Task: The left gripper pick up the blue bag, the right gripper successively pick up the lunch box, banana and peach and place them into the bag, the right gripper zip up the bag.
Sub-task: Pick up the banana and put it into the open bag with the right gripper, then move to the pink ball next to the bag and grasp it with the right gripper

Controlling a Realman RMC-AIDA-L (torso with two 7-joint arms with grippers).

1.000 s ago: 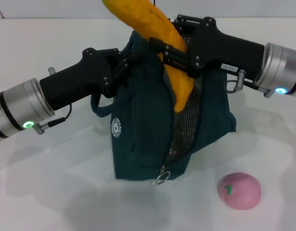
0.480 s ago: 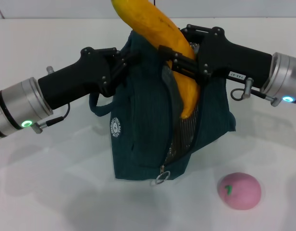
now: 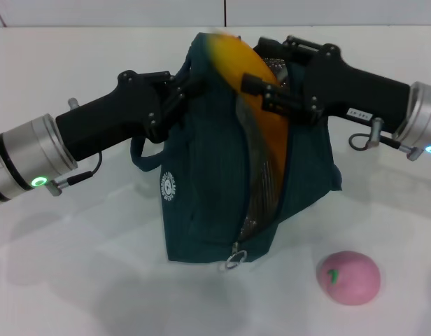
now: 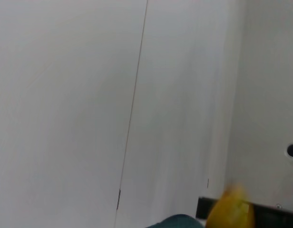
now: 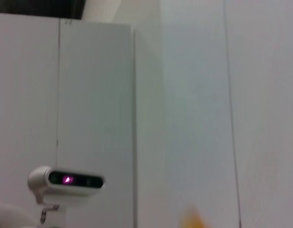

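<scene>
The blue bag (image 3: 208, 189) stands upright on the white table, its side zipper open on a silvery lining. My left gripper (image 3: 179, 87) is shut on the bag's top edge at its left side. The yellow banana (image 3: 261, 122) is blurred and sits tilted in the bag's opening, its lower half inside; its tip also shows in the left wrist view (image 4: 230, 212). My right gripper (image 3: 270, 92) is right beside the banana at the bag's top, jaws apart. The pink peach (image 3: 348, 277) lies on the table to the front right of the bag. The lunch box is out of view.
The white table (image 3: 75, 280) extends around the bag. The bag's zipper pull (image 3: 234, 262) hangs near the bottom front. The right wrist view shows a wall with a small camera unit (image 5: 65, 181).
The banana has slid down from high above the bag into its opening. My right gripper has moved a little to the right and let it go. The left arm has not moved.
</scene>
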